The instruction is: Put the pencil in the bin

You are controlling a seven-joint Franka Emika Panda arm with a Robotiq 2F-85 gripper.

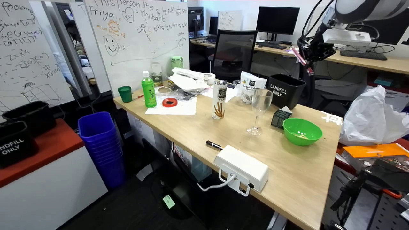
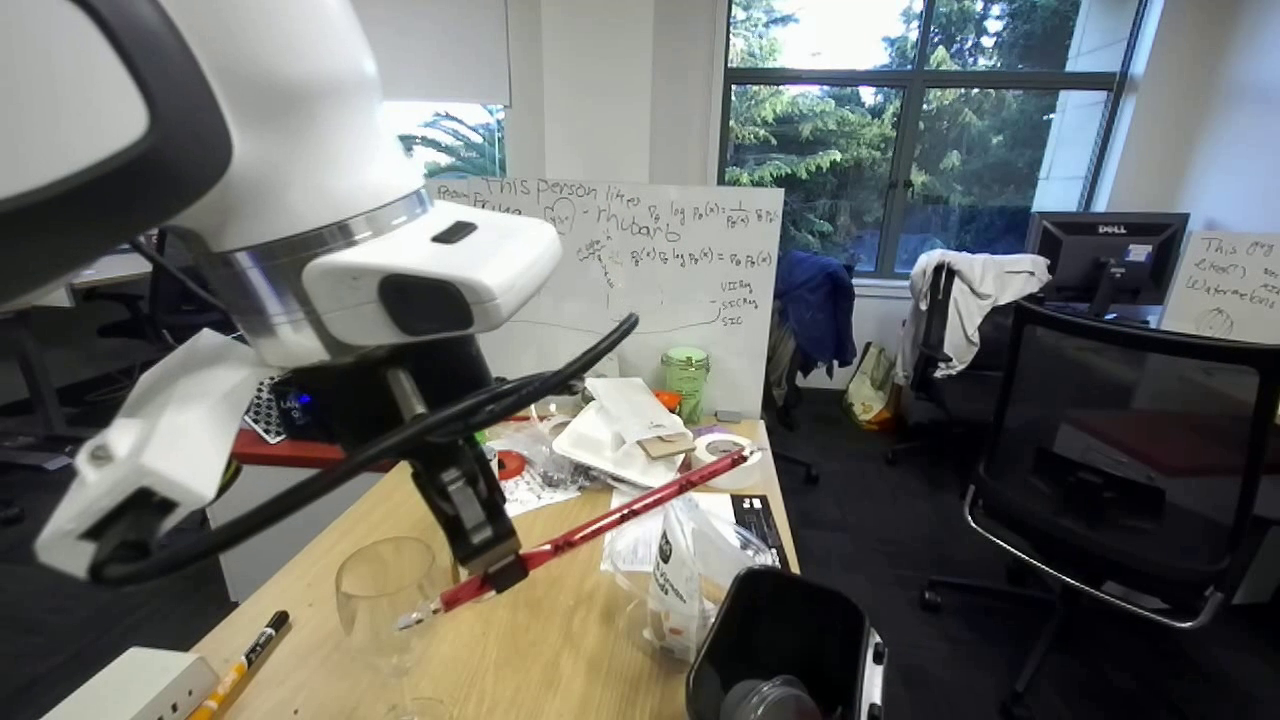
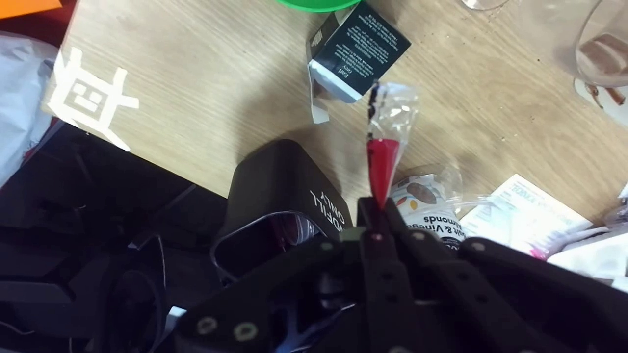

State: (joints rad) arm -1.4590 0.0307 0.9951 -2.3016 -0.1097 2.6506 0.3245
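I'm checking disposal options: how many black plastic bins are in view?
3: a lettered black bin on the light wooden table; a front black bin and a rear black bin on the red-topped white cabinet. More could be hidden.

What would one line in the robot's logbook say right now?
tool: closed on red pencil | pencil: aloft, tilted | tabletop bin: pencil not inside yet | next: probably over the bin

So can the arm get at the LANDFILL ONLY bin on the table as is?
Likely yes: the claw, shut on the red pencil, is raised, and the LANDFILL ONLY bin stands open with nothing seen covering it. The pencil may need tilting to go in.
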